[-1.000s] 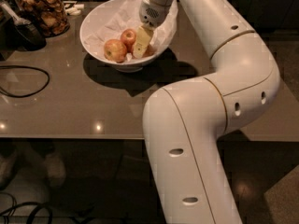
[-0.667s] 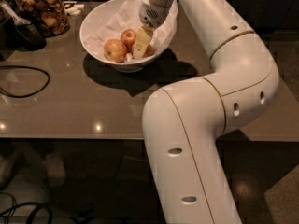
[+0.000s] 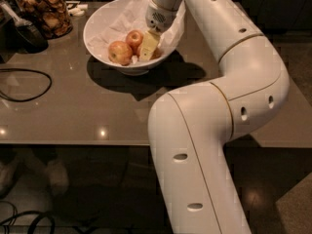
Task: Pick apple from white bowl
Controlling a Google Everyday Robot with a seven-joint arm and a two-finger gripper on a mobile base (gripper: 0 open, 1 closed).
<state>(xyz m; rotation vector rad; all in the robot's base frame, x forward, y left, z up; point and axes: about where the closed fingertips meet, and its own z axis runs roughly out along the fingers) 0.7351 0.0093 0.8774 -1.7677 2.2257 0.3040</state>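
The white bowl (image 3: 105, 21), lined with crumpled white paper, stands at the back of the brown table. It holds red apples: one at the front left (image 3: 120, 52), one behind it (image 3: 134, 38), and a third (image 3: 157, 53) mostly hidden behind the gripper. My gripper (image 3: 149, 49) reaches down into the bowl from the back right. It sits right beside the middle apple and against the hidden one. My white arm curves over the table's right side.
A glass jar of brown snacks (image 3: 46, 11) stands at the back left, with a dark object (image 3: 27, 33) beside it. A black cable loop (image 3: 24, 84) lies on the left of the table. The table's front edge (image 3: 73, 143) runs across the middle.
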